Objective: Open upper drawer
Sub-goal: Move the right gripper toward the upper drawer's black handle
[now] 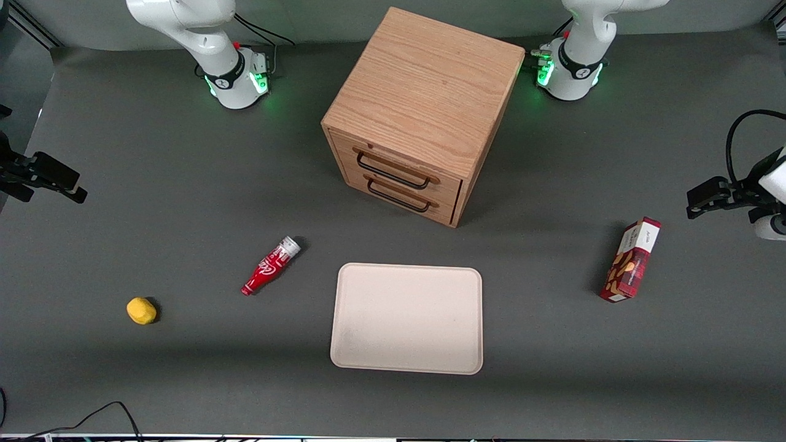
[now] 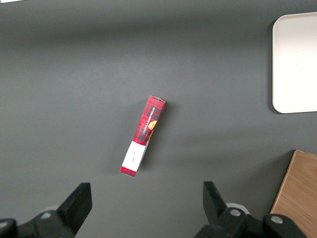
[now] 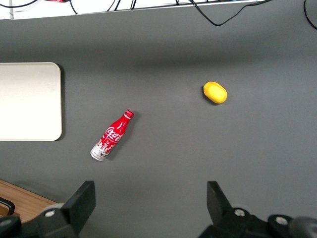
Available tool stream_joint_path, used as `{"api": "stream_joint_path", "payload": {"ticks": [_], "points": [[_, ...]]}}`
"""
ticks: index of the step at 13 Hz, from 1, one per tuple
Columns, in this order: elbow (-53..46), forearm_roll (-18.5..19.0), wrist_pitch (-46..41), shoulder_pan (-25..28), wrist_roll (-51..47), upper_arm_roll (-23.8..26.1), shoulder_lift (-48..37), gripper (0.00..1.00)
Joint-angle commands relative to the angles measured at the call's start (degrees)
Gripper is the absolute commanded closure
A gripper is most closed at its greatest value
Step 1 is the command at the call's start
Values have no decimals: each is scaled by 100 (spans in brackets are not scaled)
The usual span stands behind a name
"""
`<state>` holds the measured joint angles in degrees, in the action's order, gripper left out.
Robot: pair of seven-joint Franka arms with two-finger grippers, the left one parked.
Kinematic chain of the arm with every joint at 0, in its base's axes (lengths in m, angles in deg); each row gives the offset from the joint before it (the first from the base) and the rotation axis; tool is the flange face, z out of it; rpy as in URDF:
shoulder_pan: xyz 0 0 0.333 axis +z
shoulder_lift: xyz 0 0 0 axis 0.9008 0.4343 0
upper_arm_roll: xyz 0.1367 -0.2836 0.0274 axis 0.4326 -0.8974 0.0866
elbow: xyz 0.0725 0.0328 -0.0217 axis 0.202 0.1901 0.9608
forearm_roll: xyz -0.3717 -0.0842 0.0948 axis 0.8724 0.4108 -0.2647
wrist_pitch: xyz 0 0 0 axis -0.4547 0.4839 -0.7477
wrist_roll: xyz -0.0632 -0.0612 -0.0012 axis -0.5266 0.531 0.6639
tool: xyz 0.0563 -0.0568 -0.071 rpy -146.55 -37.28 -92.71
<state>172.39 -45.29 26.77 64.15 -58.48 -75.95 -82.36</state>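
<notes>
Grey counter [image 1: 184,184] carries an oak cabinet [image 1: 424,86], partly cut off in both wrist views. Upper drawer [image 1: 399,166] sits flush, fully closed, its thin black wire handle [image 1: 393,174] above the lower drawer [image 1: 399,197]. Right gripper [image 3: 148,203] hangs at the working arm's end, fingers [image 3: 81,201] spread wide, holding nothing.
</notes>
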Motion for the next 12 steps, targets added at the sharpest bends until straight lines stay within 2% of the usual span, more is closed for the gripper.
{"api": "stream_joint_path", "payload": {"ticks": [1, 3, 4, 9, 12], "points": [[-137, -91, -107, -24, -33, -20, 49, 0], [-137, -99, -107, 63, 36, 23, 76, 0], [-120, -169, -116, 64, 37, 233, 137, 0], [-75, -187, -98, 98, 63, 1901, 584, 0], [-67, -502, 321, 107, 19, 2728, 1383, 0]]}}
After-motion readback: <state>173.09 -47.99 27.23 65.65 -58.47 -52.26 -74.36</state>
